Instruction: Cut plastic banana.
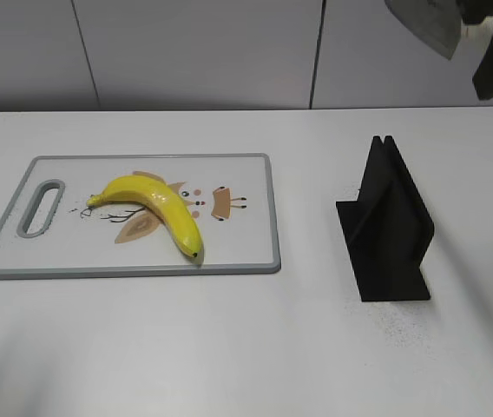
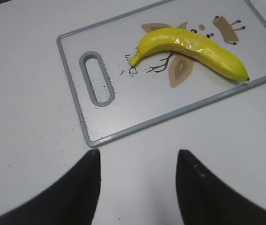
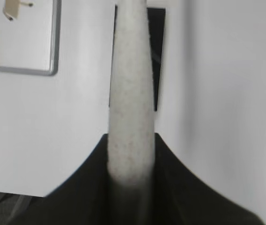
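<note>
A yellow plastic banana point(image 1: 155, 207) lies whole on a white cutting board with a grey rim point(image 1: 271, 208); both show in the left wrist view, the banana point(image 2: 194, 49) and the board point(image 2: 170, 117). My left gripper point(image 2: 137, 161) is open and empty, hovering over bare table just in front of the board's near edge. My right gripper point(image 3: 130, 154) is shut on the pale speckled handle of a knife point(image 3: 129, 93). Its grey blade point(image 1: 424, 24) shows at the top right of the exterior view, high above the black knife stand point(image 1: 390, 226).
The black knife stand sits right of the board, and shows under the knife in the right wrist view point(image 3: 157, 51). The board has a handle slot point(image 1: 42, 208) at its left end. A grey wall runs behind the white table.
</note>
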Robot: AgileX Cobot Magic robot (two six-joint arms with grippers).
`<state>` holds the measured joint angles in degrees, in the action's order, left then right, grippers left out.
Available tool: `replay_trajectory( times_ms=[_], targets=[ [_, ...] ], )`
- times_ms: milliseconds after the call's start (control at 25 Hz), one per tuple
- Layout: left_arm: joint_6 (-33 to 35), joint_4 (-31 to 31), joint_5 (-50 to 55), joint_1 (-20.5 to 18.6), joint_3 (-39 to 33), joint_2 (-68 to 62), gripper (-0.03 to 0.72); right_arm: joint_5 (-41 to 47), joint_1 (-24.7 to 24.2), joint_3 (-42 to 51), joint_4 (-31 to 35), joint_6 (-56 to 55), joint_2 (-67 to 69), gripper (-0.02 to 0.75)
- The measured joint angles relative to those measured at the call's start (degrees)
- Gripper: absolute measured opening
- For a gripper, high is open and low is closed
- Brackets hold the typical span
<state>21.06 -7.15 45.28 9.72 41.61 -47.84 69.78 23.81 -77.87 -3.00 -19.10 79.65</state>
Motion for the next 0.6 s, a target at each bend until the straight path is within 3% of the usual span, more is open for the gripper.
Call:
replay_trajectory(
  times_ms=[200, 360, 600],
  targets=[
    [1.04, 0.24, -0.6, 0.0, 1.72, -0.37, 0.506, 0.3, 0.0, -5.3, -0.13, 3.88, 0.0, 0.162],
    [1.7, 0.24, 0.33, 0.0, 7.56, -2.28, 0.506, 0.46, 0.0, -8.0, -0.14, 11.06, 0.0, 0.162],
    [11.7, -0.65, 6.05, 0.0, 20.66, -10.47, 0.506, 0.61, -0.1, -8.53, 1.77, 27.75, 4.47, 0.162]
  ],
)
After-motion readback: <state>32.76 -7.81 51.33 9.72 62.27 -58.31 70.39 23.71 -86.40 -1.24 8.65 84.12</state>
